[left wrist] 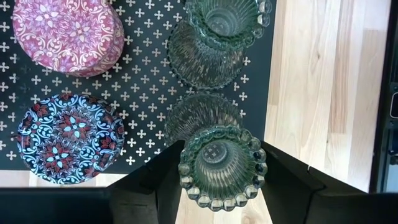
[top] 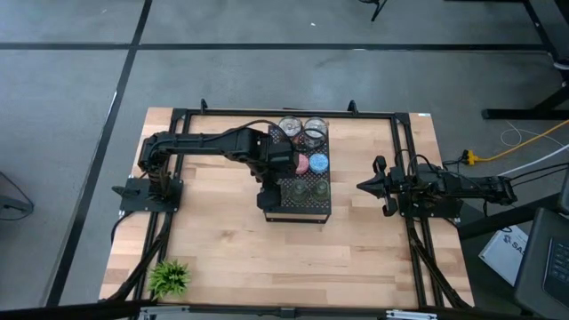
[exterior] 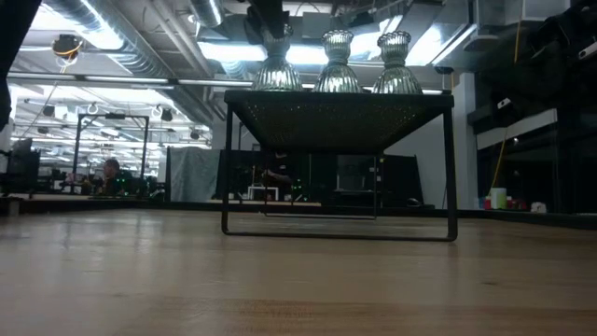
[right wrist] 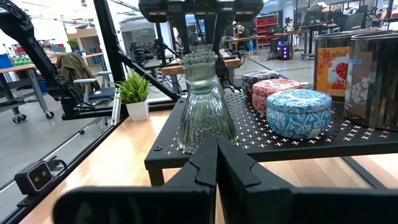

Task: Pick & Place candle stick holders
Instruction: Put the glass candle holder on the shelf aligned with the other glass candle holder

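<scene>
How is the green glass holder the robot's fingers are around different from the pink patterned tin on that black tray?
The green glass holder is see-through, ribbed glass with a beaded rim; the pink tin is opaque with a printed floral pattern. The holder is tall and flared with an open top; the tin is low, squat and closed by a lid. The left gripper has its fingers either side of the holder at the tray's edge; the tin stands untouched. Both are round and on the black perforated tray.

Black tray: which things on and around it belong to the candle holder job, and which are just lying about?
Job: green glass holder in the left gripper; two more glass holders; pink tin; blue tin; two silvery holders at the back.
Lying about: small plant; black tray, only their stand. Right gripper waits, shut.
</scene>
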